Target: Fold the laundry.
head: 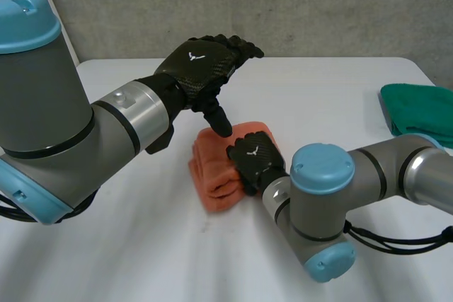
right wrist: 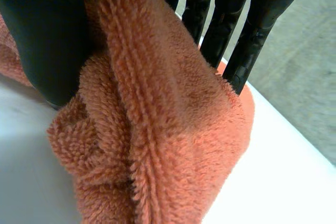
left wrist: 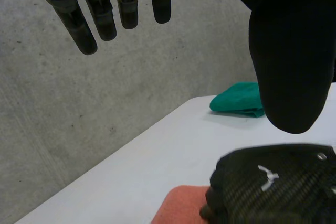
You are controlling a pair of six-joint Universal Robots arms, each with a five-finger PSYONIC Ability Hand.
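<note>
In right hand (head: 253,158), orange towel (head: 212,178) lies diagonally

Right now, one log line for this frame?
left hand: open, above orange towel | right hand: pinching towel fold | green cloth: apart, table right edge

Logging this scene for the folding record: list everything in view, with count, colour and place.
orange towel: one, orange, folded in the middle of the table, under the hands
green cloth: one, green, at the table's edge on the robot's right
table: one, white, under everything
wall: one, grey, behind the table
arms: two, grey with light-blue caps, left arm and right arm reaching in from either side
left hand: one, black, fingers straight, holding nothing, above the towel's far side
right hand: one, black, on the towel, pinching a fold between thumb and fingers
</note>
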